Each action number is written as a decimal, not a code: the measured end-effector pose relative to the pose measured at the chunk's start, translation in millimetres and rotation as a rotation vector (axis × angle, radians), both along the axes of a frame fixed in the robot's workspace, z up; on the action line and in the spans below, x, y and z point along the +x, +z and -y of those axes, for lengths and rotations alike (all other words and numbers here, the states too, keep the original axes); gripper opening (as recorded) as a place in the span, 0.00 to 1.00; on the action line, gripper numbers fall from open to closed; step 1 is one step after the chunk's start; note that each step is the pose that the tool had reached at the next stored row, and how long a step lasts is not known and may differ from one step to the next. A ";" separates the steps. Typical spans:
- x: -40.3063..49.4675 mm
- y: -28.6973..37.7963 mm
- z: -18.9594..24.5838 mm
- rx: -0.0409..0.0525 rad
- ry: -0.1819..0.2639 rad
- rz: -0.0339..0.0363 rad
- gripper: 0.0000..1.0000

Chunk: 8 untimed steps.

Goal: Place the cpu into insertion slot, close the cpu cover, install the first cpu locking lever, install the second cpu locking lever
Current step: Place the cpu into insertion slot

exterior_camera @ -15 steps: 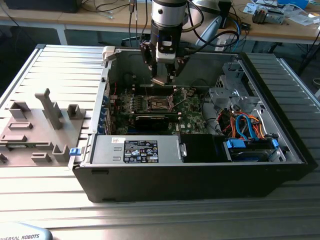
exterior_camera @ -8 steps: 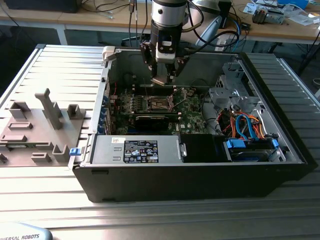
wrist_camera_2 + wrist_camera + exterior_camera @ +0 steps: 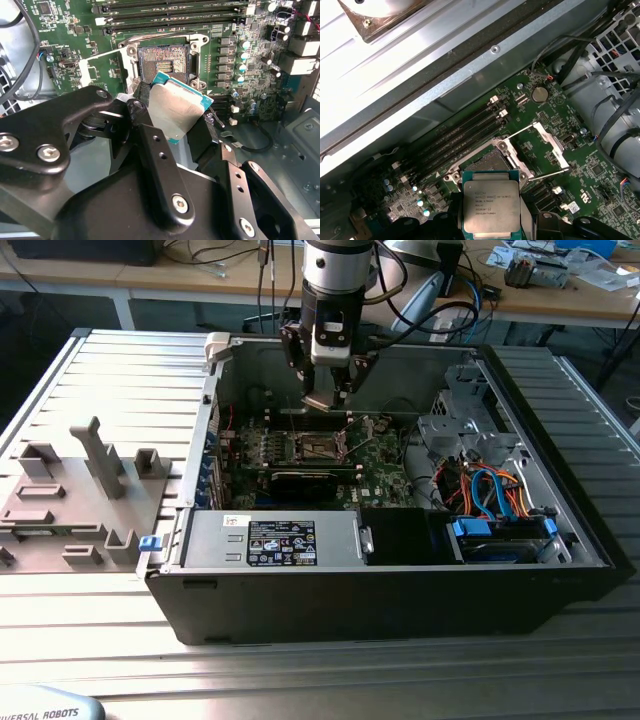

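Observation:
My gripper (image 3: 325, 390) hangs inside the open computer case, shut on the cpu (image 3: 322, 400), a small square chip with a silvery top. In both wrist views the cpu (image 3: 177, 112) (image 3: 491, 207) sits between the black fingers (image 3: 150, 145), tilted and held above the board. The insertion slot (image 3: 318, 447) (image 3: 164, 62) (image 3: 487, 162) lies just below it, its dark centre bare. The cpu cover (image 3: 551, 144) (image 3: 100, 67) stands swung up beside the slot. Thin wire locking levers (image 3: 520, 131) stick up, unlatched.
Long memory slots (image 3: 465, 132) run beside the socket. A black graphics card (image 3: 300, 480) and the power supply (image 3: 290, 540) lie toward the case's front. A drive bay with blue cables (image 3: 500, 500) is at the exterior view's right. A grey fixture plate (image 3: 80, 490) sits outside.

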State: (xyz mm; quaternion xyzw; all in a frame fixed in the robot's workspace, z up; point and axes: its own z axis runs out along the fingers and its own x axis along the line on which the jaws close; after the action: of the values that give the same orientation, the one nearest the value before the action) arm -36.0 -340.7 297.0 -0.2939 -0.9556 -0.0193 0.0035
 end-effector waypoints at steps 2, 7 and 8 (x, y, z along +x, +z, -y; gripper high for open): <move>0.0 0.0 0.0 -0.0001 -0.002 0.0000 0.54; 0.0 0.0 0.0 0.0000 -0.006 0.0000 0.54; 0.0 0.0 0.0 0.0000 -0.007 0.0000 0.54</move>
State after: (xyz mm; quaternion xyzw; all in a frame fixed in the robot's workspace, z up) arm -36.0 -340.7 297.0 -0.2972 -0.9546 -0.0193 0.0034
